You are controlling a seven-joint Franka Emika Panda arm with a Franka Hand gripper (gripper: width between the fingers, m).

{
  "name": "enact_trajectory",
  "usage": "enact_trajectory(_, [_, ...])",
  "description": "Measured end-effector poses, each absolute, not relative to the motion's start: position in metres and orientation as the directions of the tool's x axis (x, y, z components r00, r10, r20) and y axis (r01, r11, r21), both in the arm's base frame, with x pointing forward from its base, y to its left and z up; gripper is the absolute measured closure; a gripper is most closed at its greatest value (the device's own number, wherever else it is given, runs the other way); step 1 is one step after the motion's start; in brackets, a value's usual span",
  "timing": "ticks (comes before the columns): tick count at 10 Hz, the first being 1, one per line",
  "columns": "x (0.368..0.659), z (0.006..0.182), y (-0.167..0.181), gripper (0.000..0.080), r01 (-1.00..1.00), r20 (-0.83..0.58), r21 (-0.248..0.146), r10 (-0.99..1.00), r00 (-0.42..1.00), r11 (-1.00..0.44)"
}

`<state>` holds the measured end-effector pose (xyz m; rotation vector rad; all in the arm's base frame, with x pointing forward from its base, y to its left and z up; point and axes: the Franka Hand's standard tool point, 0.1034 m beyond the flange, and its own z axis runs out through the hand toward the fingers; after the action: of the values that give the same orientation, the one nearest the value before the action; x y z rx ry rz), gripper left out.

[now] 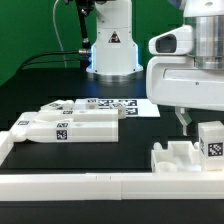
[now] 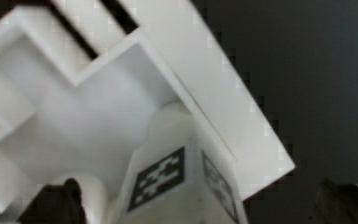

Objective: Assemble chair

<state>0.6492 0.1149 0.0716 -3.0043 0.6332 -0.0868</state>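
The chair parts are white blocky pieces with black-and-white tags. A small upright block [image 1: 211, 141] stands on a notched flat slab [image 1: 178, 158] at the exterior view's right. My gripper [image 1: 198, 127] hangs over that block with its jaws apart, one finger [image 1: 183, 121] beside the block and clear of it. In the wrist view the tagged block [image 2: 172, 172] stands between my dark fingertips [image 2: 59, 204], with a gap showing on one side, and the slab [image 2: 87, 95] lies beyond it. Several more tagged slabs and bars [image 1: 70, 121] lie at the exterior view's left.
The marker board [image 1: 118, 103] lies flat behind the loose parts. A long plain white rail [image 1: 90, 185] runs along the table's front edge. The arm's base [image 1: 112, 50] stands at the back centre on the black table.
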Motion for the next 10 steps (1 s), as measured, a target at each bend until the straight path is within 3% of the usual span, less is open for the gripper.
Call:
enact_trajectory(1, [0.6473, 0.0673, 0.1134, 0.015, -0.306, 0.031, -0.072, -0.309, 0.95, -0.949])
enact_trajectory(5, [0.6463, 0.0659, 0.1187, 0.0197, -0.348, 0.064, -0.083, -0.353, 0.933, -0.934])
enact_trajectory(6, [0.6463, 0.0658, 0.1188, 0.0374, -0.357, 0.063, -0.085, -0.362, 0.93, -0.93])
enact_trajectory(7, [0.646, 0.0653, 0.1189, 0.0374, -0.423, 0.055, -0.09, -0.428, 0.902, -0.902])
enact_trajectory(8, [0.6461, 0.0653, 0.12, 0.0516, -0.547, 0.043, -0.095, -0.553, 0.832, -0.831])
enact_trajectory(10, [0.6472, 0.065, 0.1222, 0.0515, -0.783, 0.018, -0.099, -0.788, 0.615, -0.614])
